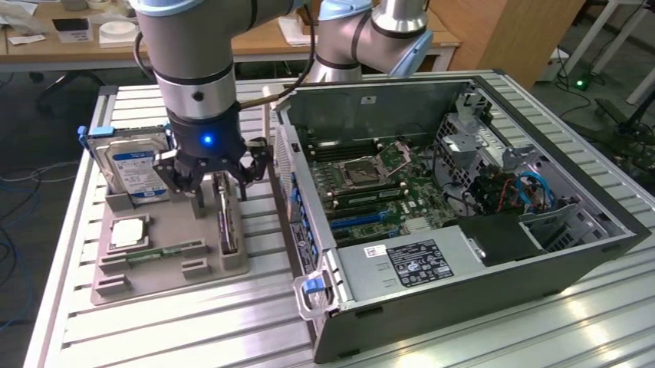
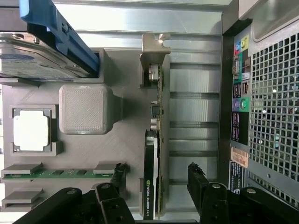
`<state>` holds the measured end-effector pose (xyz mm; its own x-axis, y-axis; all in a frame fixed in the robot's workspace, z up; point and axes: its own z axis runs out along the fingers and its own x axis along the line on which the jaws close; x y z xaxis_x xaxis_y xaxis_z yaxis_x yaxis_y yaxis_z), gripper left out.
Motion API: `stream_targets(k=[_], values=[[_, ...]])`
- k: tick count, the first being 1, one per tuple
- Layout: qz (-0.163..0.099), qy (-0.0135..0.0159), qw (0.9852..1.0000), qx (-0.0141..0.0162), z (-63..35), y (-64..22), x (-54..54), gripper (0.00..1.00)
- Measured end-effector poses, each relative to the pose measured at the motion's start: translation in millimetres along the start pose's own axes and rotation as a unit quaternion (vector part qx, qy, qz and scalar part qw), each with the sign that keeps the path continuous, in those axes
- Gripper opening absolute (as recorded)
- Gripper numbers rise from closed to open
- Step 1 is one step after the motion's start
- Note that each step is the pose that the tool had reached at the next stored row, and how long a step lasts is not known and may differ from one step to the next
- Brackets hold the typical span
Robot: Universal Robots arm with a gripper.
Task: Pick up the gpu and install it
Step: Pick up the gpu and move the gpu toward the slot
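The gpu (image 1: 227, 224) stands on its long edge in a slot of the grey holder (image 1: 164, 277) at the exterior view's left. Seen edge-on from the wrist, the gpu (image 2: 151, 182) is a thin dark card with a green logo and a silver bracket end (image 2: 154, 70). My gripper (image 1: 219, 182) hangs just above the card's top edge, open. In the wrist view the gripper (image 2: 156, 171) straddles the card, one black finger (image 2: 117, 173) on each side, neither touching it.
The holder also carries a hard drive (image 1: 133, 165) with a blue-white label, a square processor chip (image 1: 131, 230) and a green memory stick (image 1: 164, 251). The open computer case (image 1: 573, 253) lies at the exterior view's right, its motherboard with blue slots (image 1: 358, 218) exposed.
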<state>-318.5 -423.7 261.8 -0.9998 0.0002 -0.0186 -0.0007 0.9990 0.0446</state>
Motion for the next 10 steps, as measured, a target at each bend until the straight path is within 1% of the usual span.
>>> stream_targets(k=[10], values=[[0.000,0.0000,1.0000,0.0000,11.8,-0.5,0.5,0.65]])
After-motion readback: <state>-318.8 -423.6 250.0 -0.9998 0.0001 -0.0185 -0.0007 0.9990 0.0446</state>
